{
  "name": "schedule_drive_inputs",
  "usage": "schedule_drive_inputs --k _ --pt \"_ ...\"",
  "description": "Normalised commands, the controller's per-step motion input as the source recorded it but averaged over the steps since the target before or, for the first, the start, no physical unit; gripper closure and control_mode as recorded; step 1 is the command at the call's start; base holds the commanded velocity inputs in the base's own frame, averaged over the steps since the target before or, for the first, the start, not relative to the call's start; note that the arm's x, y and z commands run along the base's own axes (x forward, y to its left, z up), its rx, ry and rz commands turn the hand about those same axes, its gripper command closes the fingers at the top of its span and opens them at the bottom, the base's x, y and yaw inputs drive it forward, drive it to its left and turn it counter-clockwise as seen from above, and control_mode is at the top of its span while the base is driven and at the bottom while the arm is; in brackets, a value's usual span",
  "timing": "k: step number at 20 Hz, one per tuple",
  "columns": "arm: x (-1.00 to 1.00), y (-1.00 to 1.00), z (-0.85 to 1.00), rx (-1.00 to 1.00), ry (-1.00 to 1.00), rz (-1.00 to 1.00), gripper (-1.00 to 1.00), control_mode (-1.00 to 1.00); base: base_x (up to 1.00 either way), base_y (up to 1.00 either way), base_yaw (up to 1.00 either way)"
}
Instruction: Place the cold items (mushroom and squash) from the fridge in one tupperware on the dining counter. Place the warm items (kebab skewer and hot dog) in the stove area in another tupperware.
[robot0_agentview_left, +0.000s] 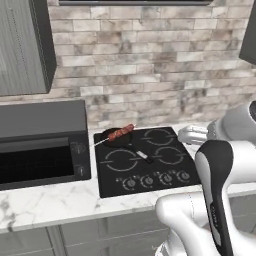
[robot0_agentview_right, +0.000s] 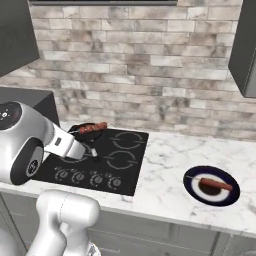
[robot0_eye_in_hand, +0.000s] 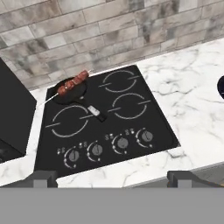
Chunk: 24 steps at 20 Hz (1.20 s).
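Kebab skewer lies across a small black pan on the cooktop's back-left burner. Right base view: hot dog rests on a dark plate. Hand view: gripper spread wide, empty.

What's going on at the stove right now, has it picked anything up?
Nothing is held. The gripper is open and empty, hovering above the front of the cooktop and looking down on it. The kebab skewer lies across a small black pan on the rear left burner. The hot dog sits on a dark plate on the marble counter to the right of the cooktop. A microwave stands to the left.
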Motion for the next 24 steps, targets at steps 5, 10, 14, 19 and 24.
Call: schedule_drive_inputs --k 5,10,14,19,24 --pt "0.57 0.4 0.0 0.0 0.03 -0.03 -1.0 -1.0 0.33 0.2 -0.01" --pt "1.0 0.81 -0.03 0.0 0.17 -0.08 -1.0 -1.0 0.0 0.0 0.0" --pt "0.86 0.52 -0.28 0.04 0.25 -0.03 -1.0 -1.0 0.0 0.0 0.0" --pt "0.63 0.0 -0.45 0.23 0.16 0.0 -1.0 -1.0 0.0 0.0 0.0" --pt "0.6 0.0 -0.41 0.05 0.1 -0.02 -1.0 -1.0 0.0 0.0 0.0"
